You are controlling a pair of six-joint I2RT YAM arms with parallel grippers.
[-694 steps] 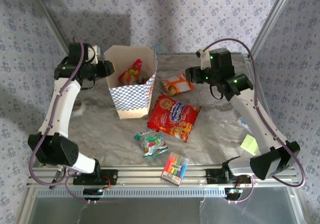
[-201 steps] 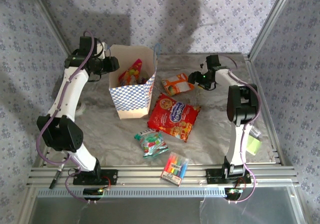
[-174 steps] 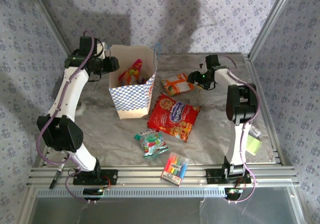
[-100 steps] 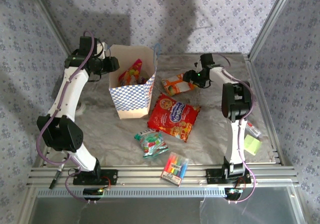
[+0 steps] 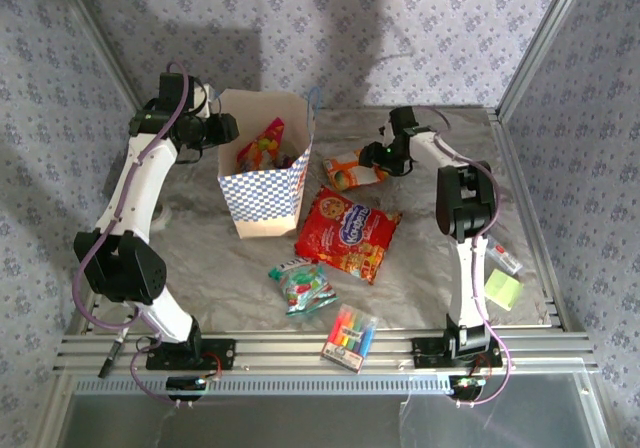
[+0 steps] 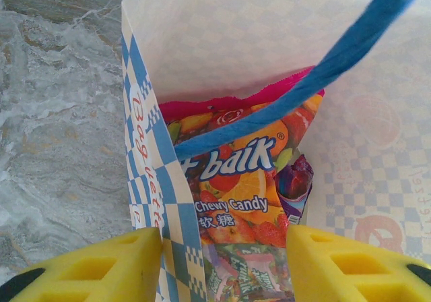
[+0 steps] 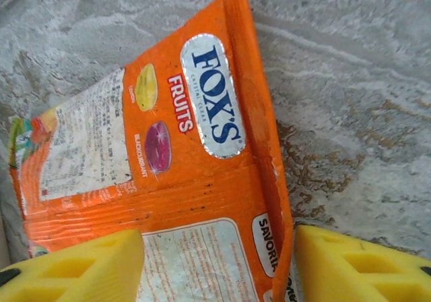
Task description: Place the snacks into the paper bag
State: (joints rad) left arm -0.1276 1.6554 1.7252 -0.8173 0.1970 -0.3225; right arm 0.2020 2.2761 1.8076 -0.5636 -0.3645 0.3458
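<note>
Glossy orange packet [image 7: 195, 180] within parted right end effector [image 7: 215, 265]; left [image 6: 219, 261], parted, straddles paper bag [image 6: 222, 39].

loose snacks [image 5: 346, 232]: 3 | paper bag [image 5: 262, 193]: 1 | markers [image 5: 349, 337]: 1 | notepad [image 5: 500, 290]: 1

The orange packet [image 7: 202, 194] runs off the bottom edge; the paper bag [image 6: 156, 180] wall (blue-checked) hides part of the candy bag [image 6: 242, 180].
</note>
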